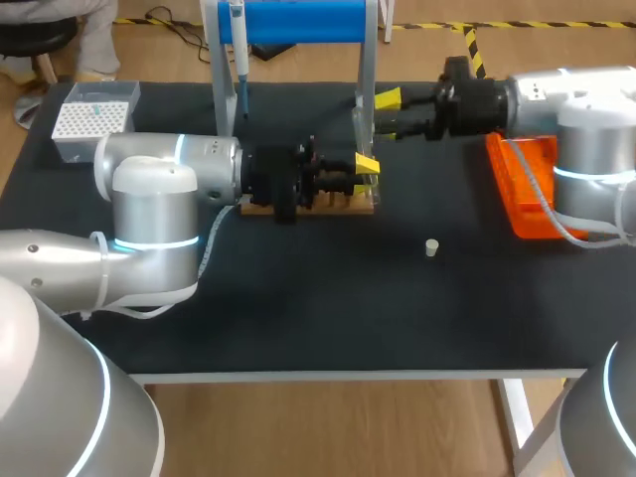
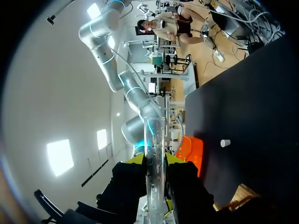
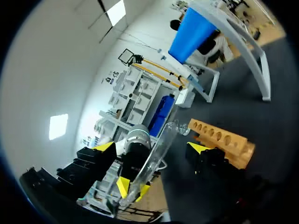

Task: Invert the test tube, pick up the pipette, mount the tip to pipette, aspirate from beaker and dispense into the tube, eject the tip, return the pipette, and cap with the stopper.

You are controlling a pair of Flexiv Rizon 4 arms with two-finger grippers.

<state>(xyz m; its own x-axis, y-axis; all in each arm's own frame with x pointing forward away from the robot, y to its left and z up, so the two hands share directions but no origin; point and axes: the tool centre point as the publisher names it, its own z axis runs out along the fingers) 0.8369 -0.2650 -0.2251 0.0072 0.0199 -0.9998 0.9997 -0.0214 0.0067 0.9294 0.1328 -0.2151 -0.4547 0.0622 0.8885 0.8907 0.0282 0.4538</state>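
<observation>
The test tube (image 1: 370, 182) is gripped by the left hand (image 1: 365, 175), whose two yellow-tipped fingers are pressed against it from both sides. It is held just above the right end of the wooden rack (image 1: 310, 205), which lies near the middle of the desk (image 1: 328, 308). In the left wrist view the clear tube (image 2: 154, 154) is seen running out ahead of the closed-on fingers (image 2: 135, 159); no liquid can be made out in it.

The right hand (image 1: 386, 112) is held open near the far edge of the desk, just beyond the tube. In its own view its tips are spread wide, the tube (image 3: 161, 142) is seen crossing the gap between them without being touched, and a row of round holes is shown along the top of the rack (image 3: 224, 138).

The pipette (image 1: 238, 55) is hung on the blue-topped stand (image 1: 298, 20) at the far edge. A tip box (image 1: 94, 119) with a white perforated top is set at the far left corner. An orange bin (image 1: 524, 184) is placed at the right edge; its contents cannot be told. The small pale stopper (image 1: 431, 247) lies alone right of the desk's middle, well apart from the rack.
</observation>
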